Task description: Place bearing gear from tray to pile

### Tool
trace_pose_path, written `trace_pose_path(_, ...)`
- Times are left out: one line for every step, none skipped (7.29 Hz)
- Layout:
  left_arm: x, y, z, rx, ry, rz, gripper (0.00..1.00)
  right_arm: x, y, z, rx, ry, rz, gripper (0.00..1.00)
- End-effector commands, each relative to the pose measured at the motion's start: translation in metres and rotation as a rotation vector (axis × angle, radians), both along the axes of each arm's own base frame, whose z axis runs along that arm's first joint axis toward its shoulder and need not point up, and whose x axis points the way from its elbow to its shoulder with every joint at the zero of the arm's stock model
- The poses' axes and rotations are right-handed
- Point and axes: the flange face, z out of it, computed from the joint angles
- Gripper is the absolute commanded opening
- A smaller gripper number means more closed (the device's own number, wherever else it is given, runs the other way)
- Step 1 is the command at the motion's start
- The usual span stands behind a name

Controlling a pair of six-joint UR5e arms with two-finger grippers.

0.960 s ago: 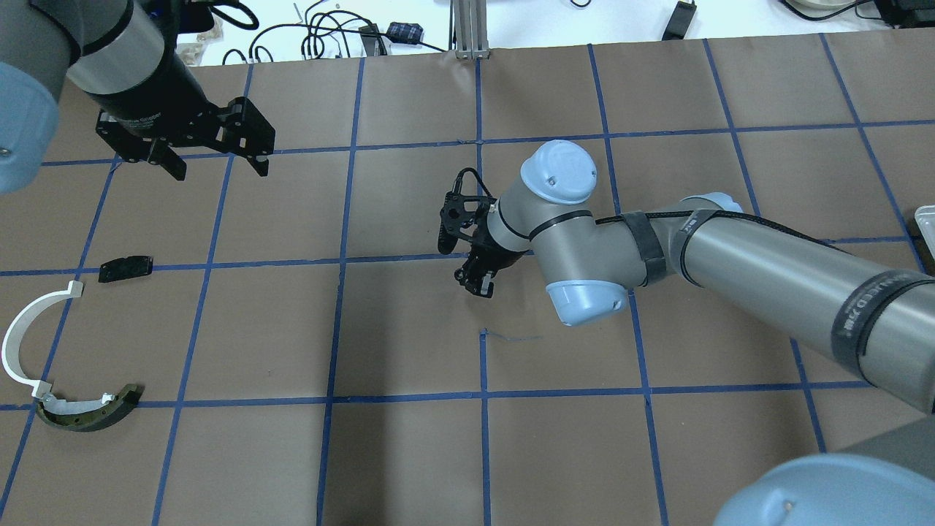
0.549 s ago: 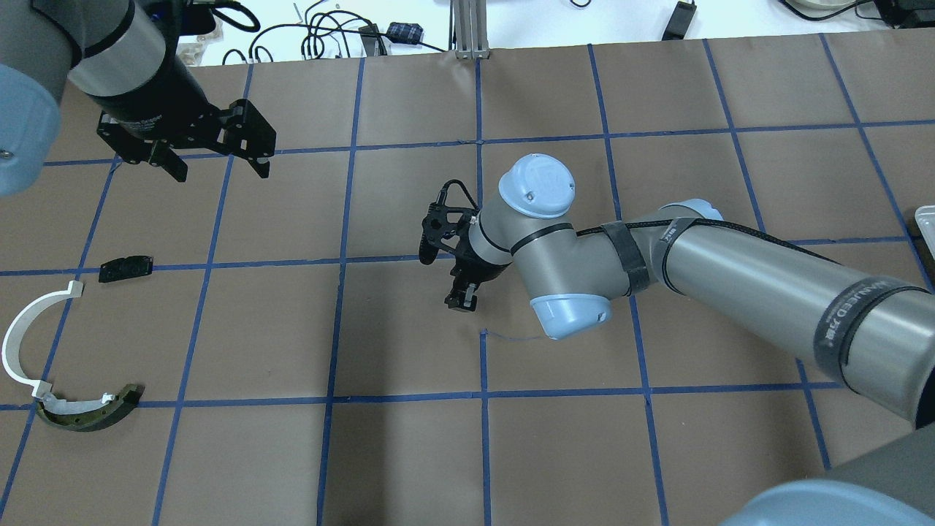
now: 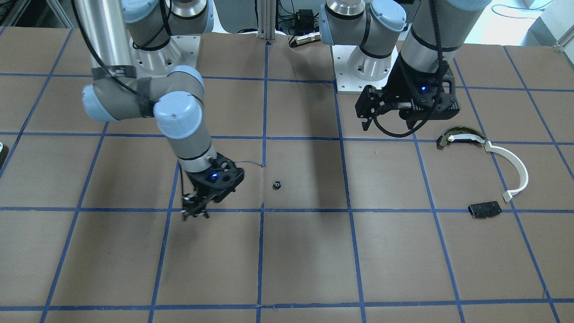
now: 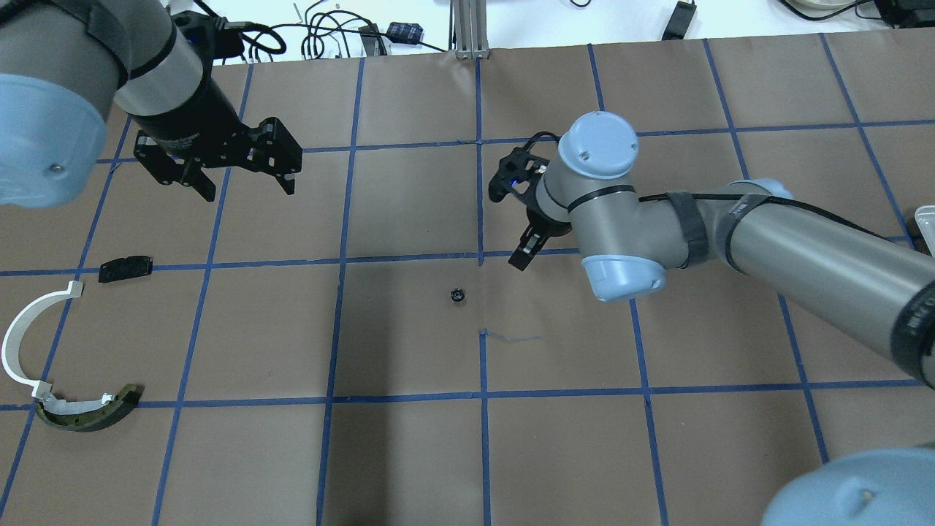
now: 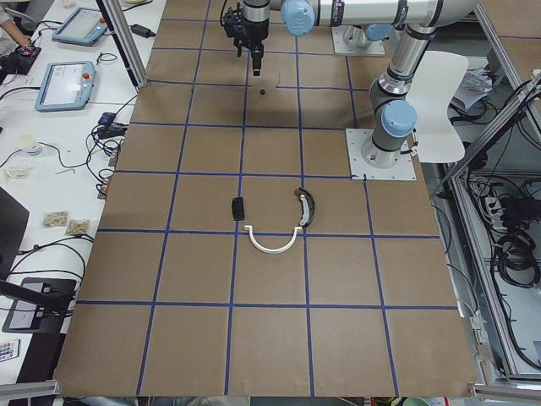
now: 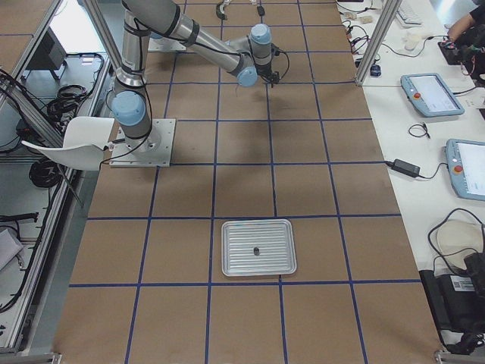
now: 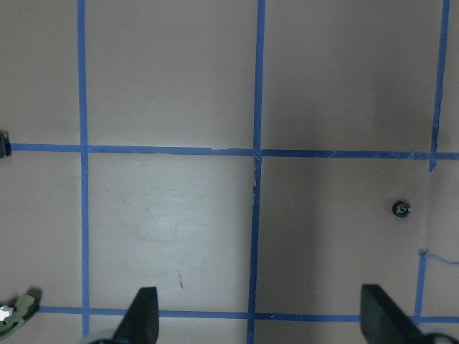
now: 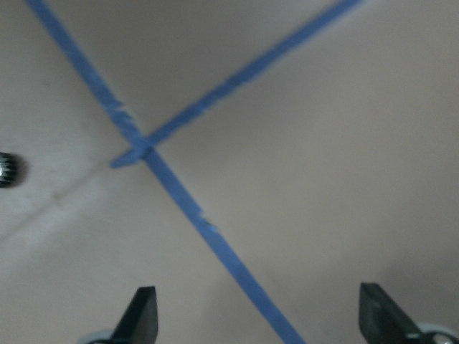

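The bearing gear (image 4: 457,295) lay flat near the middle of the tabletop (image 4: 409,453), round face up and too small to show a long axis. It was well apart from the pile at the left edge: white curved strip (image 4: 18,336), dark arc-shaped piece (image 4: 88,415), black plate (image 4: 126,267). The right gripper (image 4: 522,257) hung just right of it and the left gripper (image 4: 248,190) hovered farther left, both with jaws open and empty.

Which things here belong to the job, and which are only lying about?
Job: bearing gear; tray; the pile, made of white curved strip, dark arc piece, black plate.
Lying about: cables; tablets; white chair.
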Motion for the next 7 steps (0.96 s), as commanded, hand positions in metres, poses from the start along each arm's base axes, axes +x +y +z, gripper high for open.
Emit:
trace_pose_path(-0.067,0.002,-0.053,0.003,-0.008,-0.017,1.00,-0.166,-0.022,0.050,0.014,0.015,-0.411,1.00)
trace_pose_path(-0.091,-0.008,-0.100,-0.001,0.004,0.006,1.00,-0.265,-0.022,0.053,0.049,0.003,-0.585,1.00)
trace_pose_path(-0.118,-0.008,-0.142,-0.005,0.008,0.020,1.00,-0.350,-0.007,0.057,0.110,-0.013,-0.730,1.00)
trace_pose_path(-0.151,-0.007,-0.181,-0.012,0.006,0.020,1.00,-0.403,0.003,0.067,0.135,-0.023,-0.822,1.00)
trace_pose_path(-0.171,-0.005,-0.209,0.011,-0.006,0.014,1.00,-0.453,0.018,0.068,0.141,-0.023,-0.918,1.00)
trace_pose_path(-0.181,-0.002,-0.227,0.031,-0.019,0.023,1.00,-0.503,0.039,0.066,0.149,-0.020,-0.994,1.00)
trace_pose_path(-0.187,0.000,-0.244,0.055,-0.028,0.022,1.00,-0.543,0.051,0.053,0.176,-0.031,-1.039,1.00)
